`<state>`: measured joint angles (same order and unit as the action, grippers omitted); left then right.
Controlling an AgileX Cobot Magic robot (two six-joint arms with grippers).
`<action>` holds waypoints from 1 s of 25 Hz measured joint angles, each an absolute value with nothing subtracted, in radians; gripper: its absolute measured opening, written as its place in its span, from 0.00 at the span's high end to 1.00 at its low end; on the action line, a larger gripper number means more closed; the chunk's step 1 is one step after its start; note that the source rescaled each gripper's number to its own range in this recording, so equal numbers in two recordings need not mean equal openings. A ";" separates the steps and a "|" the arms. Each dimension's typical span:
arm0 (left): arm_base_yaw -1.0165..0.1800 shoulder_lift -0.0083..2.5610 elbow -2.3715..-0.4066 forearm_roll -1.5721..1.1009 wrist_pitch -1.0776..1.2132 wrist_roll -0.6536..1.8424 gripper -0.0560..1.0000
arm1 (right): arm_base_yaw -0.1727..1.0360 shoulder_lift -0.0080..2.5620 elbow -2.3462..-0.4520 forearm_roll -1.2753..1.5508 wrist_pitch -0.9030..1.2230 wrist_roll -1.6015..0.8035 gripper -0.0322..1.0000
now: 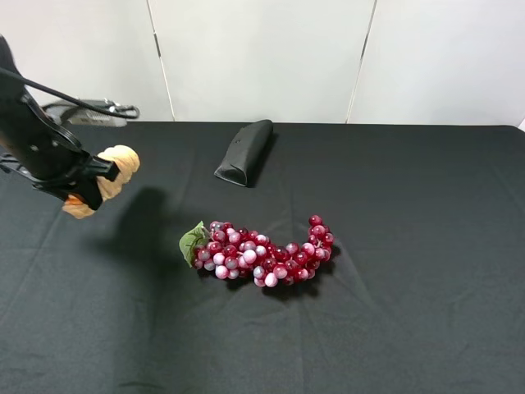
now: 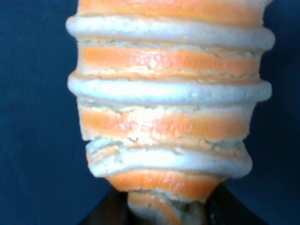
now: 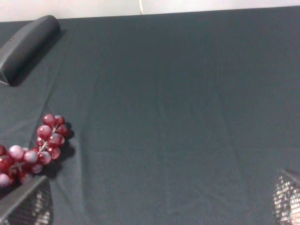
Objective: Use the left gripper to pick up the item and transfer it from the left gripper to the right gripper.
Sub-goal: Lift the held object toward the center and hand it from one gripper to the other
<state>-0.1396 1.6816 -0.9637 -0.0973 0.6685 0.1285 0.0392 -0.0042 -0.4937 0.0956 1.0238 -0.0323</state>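
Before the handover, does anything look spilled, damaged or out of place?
Nothing stands out. The pale tan ridged roll sits clamped in the left gripper above the black table; the red grape bunch and black wedge lie intact.

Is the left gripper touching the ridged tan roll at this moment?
Touching. In the high view the left gripper is closed across the middle of the roll; the left wrist view shows dark fingers against its end.

High camera looking down over black cloth-covered table [image 1: 410, 328], left wrist camera very close on pale tan ridged roll [image 2: 168, 93], perhaps facing downward, right wrist camera low over cloth, sharing red-and-pink grape bunch [image 3: 44, 143] and black wedge-shaped object [image 3: 26, 51] with high view.
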 joint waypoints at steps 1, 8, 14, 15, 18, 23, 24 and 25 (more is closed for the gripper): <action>-0.140 1.657 -0.965 -0.097 0.686 0.129 0.90 | 0.039 -0.004 -0.494 0.096 1.024 -0.032 0.00; -0.140 1.529 -0.965 -0.097 0.761 0.135 0.91 | 0.039 -0.004 -0.494 0.096 1.024 -0.032 0.00; -0.169 1.486 -0.965 -0.095 0.806 0.176 0.92 | 0.039 -0.004 -0.494 0.096 1.024 -0.032 0.00; -0.184 1.486 -0.965 -0.094 0.809 0.189 0.92 | 0.039 -0.004 -0.494 0.096 1.024 -0.032 0.00; -0.247 1.486 -0.965 -0.094 0.809 0.228 0.92 | 0.039 -0.004 -0.494 0.096 1.024 -0.032 0.00; -0.355 1.486 -0.965 -0.094 0.809 0.293 0.92 | 0.039 -0.004 -0.494 0.096 1.024 -0.032 0.00; -0.377 1.486 -0.965 -0.094 0.809 0.314 0.92 | 0.039 -0.004 -0.494 0.096 1.024 -0.032 0.00; -0.396 1.486 -0.965 -0.094 0.809 0.337 0.92 | 0.039 -0.004 -0.494 0.096 1.024 -0.032 0.00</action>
